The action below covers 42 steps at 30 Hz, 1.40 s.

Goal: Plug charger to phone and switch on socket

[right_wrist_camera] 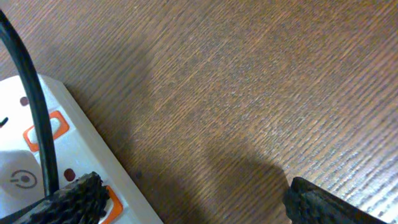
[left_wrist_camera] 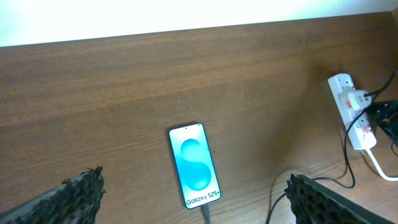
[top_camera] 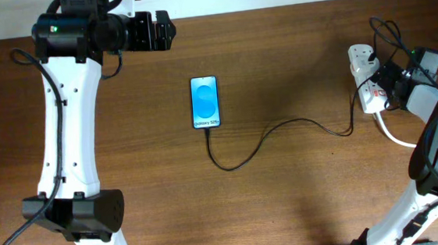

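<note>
The phone (top_camera: 206, 101) lies flat mid-table, blue screen lit; it also shows in the left wrist view (left_wrist_camera: 194, 163). The thin black charger cable (top_camera: 267, 138) runs from the phone's bottom edge, where its tip (left_wrist_camera: 204, 211) sits in the port, across to the socket (top_camera: 366, 79) at the far right. My right gripper (top_camera: 384, 86) is open and low over the socket; one finger rests over an orange-edged switch (right_wrist_camera: 111, 202) on the white strip (right_wrist_camera: 74, 143). My left gripper (top_camera: 161, 29) is open and empty, raised at the back left, well away from the phone.
The socket's thick white cord (top_camera: 392, 134) curls off toward the right arm. A white adapter (left_wrist_camera: 356, 99) is plugged into the strip, with black cables looping above it. The table's back edge (left_wrist_camera: 186, 32) runs behind the phone.
</note>
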### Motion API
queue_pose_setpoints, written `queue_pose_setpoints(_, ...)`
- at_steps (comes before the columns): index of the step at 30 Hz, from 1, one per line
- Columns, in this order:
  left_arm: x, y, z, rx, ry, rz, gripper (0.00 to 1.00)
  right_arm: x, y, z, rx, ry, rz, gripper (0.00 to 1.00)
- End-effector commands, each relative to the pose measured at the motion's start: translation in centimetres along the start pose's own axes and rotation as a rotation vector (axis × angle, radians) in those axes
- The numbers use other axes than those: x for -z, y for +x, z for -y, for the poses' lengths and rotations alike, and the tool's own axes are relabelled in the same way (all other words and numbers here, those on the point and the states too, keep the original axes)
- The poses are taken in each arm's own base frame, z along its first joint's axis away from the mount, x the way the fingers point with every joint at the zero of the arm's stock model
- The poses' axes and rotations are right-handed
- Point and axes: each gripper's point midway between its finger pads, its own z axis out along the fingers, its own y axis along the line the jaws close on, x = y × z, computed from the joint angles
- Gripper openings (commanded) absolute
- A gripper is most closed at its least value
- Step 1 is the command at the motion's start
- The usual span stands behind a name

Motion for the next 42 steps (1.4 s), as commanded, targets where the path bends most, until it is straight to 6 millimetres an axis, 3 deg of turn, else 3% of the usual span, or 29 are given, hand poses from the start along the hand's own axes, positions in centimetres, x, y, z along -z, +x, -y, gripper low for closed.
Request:
queue_pose_setpoints(1,0.9,-0.3,0.3,-0.020,-0.001,0.020,0.99,-0.9,2.5,-2.3,0.024,-0.121,-0.095,0.95)
queue_pose_setpoints(10,0.9,-0.3,0.3,-0.020,-0.001,0.020,1.00,-0.5,4.3,-2.9,0.045,-0.169,-0.175,0.95)
queue_pose_setpoints(18,0.9,-0.3,0.3,-0.020,-0.001,0.020,0.99,-0.3,5.6,-5.5,0.141,-0.219,-0.192,0.94)
queue_pose_setpoints(31,0.9,-0.3,0.3,-0.020,-0.001,0.020,0.99,0.2,7.2,-7.3,0.145,-0.303,-0.251,0.94)
queue_pose_setpoints(42,0.9,-0.3,0.3,-0.020,-0.001,0.020,0.99,0.6,8.1,-7.5,0.138,-0.322,-0.294,0.94)
